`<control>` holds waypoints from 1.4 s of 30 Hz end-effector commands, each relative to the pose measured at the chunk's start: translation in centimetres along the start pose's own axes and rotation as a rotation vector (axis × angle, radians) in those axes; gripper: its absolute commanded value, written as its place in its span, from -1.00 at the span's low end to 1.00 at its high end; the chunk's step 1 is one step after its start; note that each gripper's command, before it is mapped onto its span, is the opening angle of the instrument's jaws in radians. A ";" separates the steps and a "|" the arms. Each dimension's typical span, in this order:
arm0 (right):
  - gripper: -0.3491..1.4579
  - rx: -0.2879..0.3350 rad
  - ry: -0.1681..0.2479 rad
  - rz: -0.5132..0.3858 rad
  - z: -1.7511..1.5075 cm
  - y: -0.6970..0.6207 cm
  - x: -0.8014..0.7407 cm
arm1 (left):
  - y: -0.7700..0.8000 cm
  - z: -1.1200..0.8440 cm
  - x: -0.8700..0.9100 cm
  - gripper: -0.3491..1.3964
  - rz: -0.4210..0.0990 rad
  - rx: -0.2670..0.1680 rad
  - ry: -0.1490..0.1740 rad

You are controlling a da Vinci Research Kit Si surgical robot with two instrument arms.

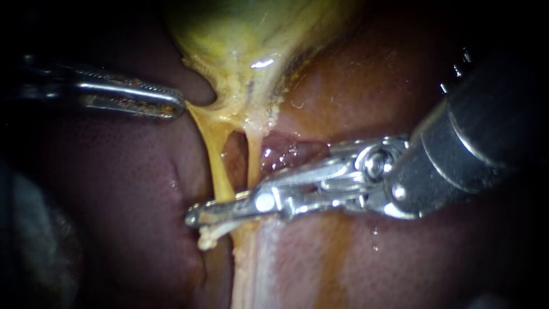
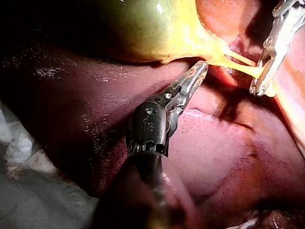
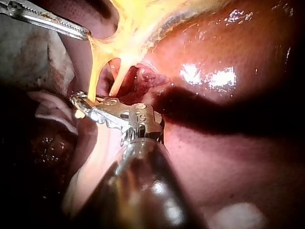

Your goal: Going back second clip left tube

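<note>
The gallbladder [image 1: 251,34] hangs yellow-green at the top and narrows into two yellow tubes. My left instrument [image 1: 171,104] comes in from the upper left, its jaws shut on the gallbladder's lower edge and holding it aside. The left tube [image 1: 216,154] runs down from that edge into the jaws of my right instrument [image 1: 197,216]. Those jaws lie nearly together across the tube, shut on it. The right tube [image 1: 254,160] ends behind the same jaws. A pale clip shows just under the tip. The clip can be made out on the left tube.
Dark red liver [image 1: 126,189] lies left of the tubes, and a glossy lobe [image 1: 366,74] lies right of them. Pale tissue [image 1: 257,263] runs down below the jaws. White gauze [image 2: 28,191] lies beside my left instrument's shaft.
</note>
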 end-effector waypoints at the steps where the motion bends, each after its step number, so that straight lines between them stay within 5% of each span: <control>1: -0.90 0.003 -0.003 0.000 0.03 0.01 -0.01 | 0.00 0.00 0.00 -1.00 0.000 -0.001 0.000; 4: -0.41 0.012 0.008 -0.034 0.09 0.06 -0.04 | 0.00 0.00 0.00 -1.00 0.000 -0.001 0.000; 7: -0.20 0.025 0.027 -0.074 0.17 0.15 -0.05 | 0.00 0.00 0.00 -1.00 0.000 -0.001 0.000; 24: -0.07 -0.053 0.068 -0.349 0.08 0.70 -0.07 | -0.01 0.01 -0.01 -1.00 0.001 -0.001 0.000; 31: -0.06 -0.085 0.060 -0.543 -0.23 0.62 -0.20 | -0.01 -0.01 -0.02 -1.00 0.001 -0.002 0.000; 42: -0.06 -0.090 0.053 -0.657 -1.09 0.34 -0.28 | -0.01 -0.02 -0.02 -1.00 0.001 -0.002 0.000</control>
